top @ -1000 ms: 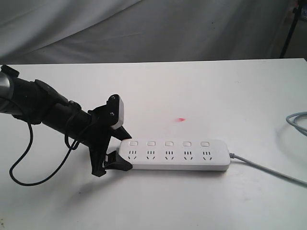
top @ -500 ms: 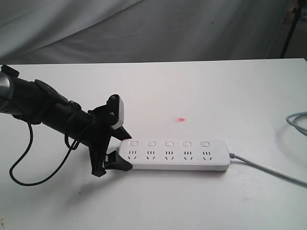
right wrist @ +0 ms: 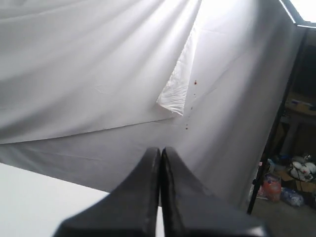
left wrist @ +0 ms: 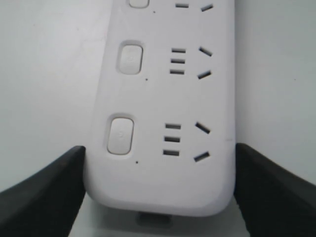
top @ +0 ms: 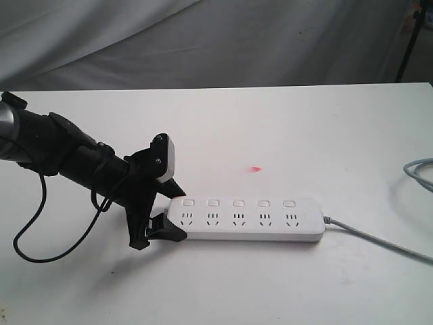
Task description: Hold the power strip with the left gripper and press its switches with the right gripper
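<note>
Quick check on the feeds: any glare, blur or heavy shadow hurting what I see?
Exterior view: even light, sharp, only a soft shadow under the power strip. Left wrist view: white on white table, low contrast, but the switches are readable. Right wrist view: backdrop partly blown out, the shut right gripper soft-focused.

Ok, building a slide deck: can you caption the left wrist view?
Left gripper clamps the rounded end of the white power strip, switches visible beside their sockets.

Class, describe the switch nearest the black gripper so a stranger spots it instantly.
On the white table lies a long white power strip, one end in the left gripper. Of its five switches, pick the end switch nearest that gripper.
</note>
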You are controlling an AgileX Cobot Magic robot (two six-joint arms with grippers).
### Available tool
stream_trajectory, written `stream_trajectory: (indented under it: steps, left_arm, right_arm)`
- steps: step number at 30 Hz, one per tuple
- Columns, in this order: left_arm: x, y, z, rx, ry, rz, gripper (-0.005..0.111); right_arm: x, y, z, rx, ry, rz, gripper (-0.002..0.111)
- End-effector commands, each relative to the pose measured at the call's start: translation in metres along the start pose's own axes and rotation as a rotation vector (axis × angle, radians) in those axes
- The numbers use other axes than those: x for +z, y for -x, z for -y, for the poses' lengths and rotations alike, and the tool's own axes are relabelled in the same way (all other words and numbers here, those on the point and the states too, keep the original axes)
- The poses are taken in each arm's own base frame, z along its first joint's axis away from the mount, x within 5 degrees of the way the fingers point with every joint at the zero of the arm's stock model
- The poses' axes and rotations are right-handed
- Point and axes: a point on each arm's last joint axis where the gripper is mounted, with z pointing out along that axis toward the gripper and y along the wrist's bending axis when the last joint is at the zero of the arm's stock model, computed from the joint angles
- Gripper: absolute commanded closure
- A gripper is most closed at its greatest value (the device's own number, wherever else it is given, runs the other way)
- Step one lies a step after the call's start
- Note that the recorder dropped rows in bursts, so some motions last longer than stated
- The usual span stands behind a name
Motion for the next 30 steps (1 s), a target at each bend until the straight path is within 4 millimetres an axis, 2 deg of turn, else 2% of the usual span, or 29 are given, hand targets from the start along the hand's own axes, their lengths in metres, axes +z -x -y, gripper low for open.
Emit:
stream_trajectory:
  steps: [1, 11, 19, 30]
  left_arm:
    - [0.001, 0.001, 0.0, 0.016, 0.004, -0.008, 0.107]
    - [0.001, 0.001, 0.0, 0.016, 0.004, -0.008, 0.107]
    - [0.001, 0.001, 0.0, 0.016, 0.004, -0.008, 0.107]
    - [0.001, 0.001, 0.0, 0.016, 0.004, -0.008, 0.107]
  right_arm:
    - [-0.005, -0.015, 0.004, 0.126, -0.067, -0.071, 0.108]
    - [0.009, -0.059, -0.005, 0.143, -0.028, -0.124, 0.108]
    - [0.022, -0.109, -0.019, 0.153, 0.005, -0.192, 0.108]
    - [0.024, -0.151, -0.034, 0.184, 0.095, -0.286, 0.108]
